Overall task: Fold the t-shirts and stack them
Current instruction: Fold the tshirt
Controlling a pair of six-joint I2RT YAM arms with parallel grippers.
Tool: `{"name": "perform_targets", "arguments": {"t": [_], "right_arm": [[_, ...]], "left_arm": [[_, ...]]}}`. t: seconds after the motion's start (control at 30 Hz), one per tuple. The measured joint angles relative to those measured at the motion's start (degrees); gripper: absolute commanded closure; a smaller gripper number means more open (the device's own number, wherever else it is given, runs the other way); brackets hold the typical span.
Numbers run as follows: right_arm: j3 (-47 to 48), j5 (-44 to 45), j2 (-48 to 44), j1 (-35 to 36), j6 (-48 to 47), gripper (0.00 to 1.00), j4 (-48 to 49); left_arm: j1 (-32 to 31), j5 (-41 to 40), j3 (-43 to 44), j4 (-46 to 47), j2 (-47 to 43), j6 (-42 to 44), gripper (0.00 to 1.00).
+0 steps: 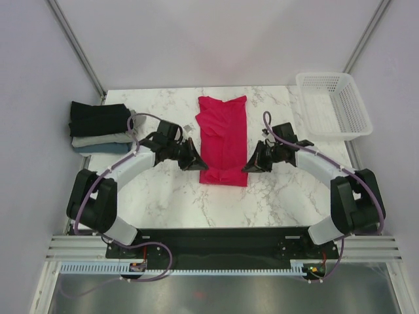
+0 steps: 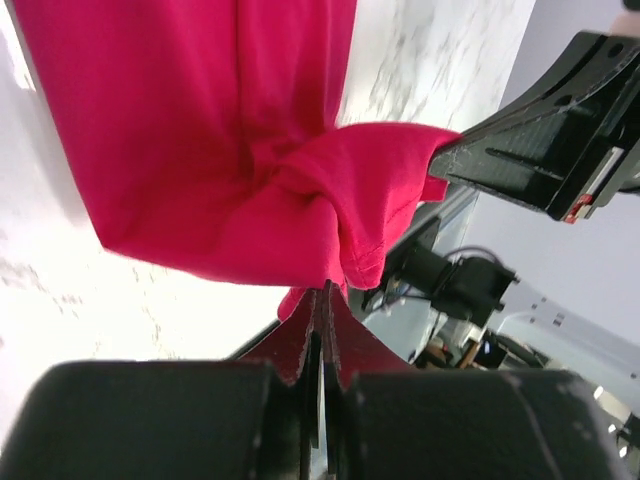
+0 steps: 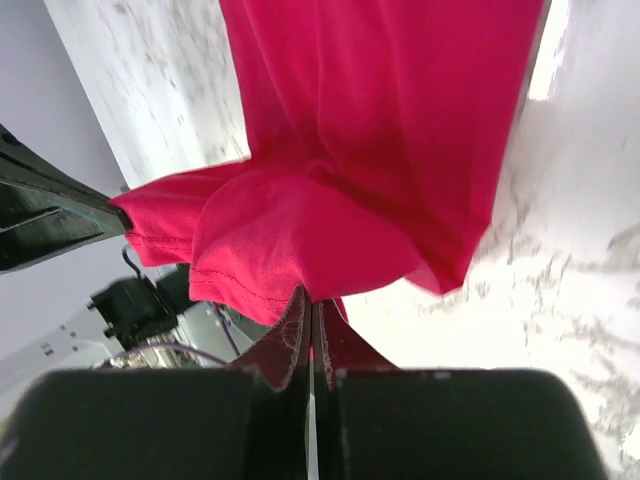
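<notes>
The white marble-patterned table (image 1: 163, 196) carried three groups of things; down its middle lay the crimson t-shirt (image 1: 222, 137), folded into a long strip running near to far, its near corners bunched up off the surface; at the far left corner sat a stack of folded t-shirts: the blue one (image 1: 98, 150) directly on the marble, the pale grey one (image 1: 101, 139) and the black one (image 1: 98, 118) above it; at the far right edge stood the white mesh basket (image 1: 334, 104).
</notes>
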Motion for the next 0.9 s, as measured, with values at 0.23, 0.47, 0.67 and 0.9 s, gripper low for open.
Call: {"name": "perform_targets", "arguments": {"t": [0.23,0.47,0.67,0.9], "right_arm": [[10.9,0.0,10.8,-3.8,-0.2,1.0,3.5],[24.3,0.5,23.2,-5.1,-0.3,1.0,7.7],[30.4,1.7,29.4,-5.3,-0.8,0.72,10.2],[31.6,3.6,30.9,-6.9,-3.1,0.45,10.1]], "left_arm": [[5.7,0.4,12.1,0.4,10.1,1.8,0.98],[8.5,1.0,22.3,2.7,21.4,2.2,0.98],[9.4,0.9,30.8,5.0,30.8,2.5,0.63],[10.1,-1.8,34.8,3.2,31.6,6.0,0.36]]}}
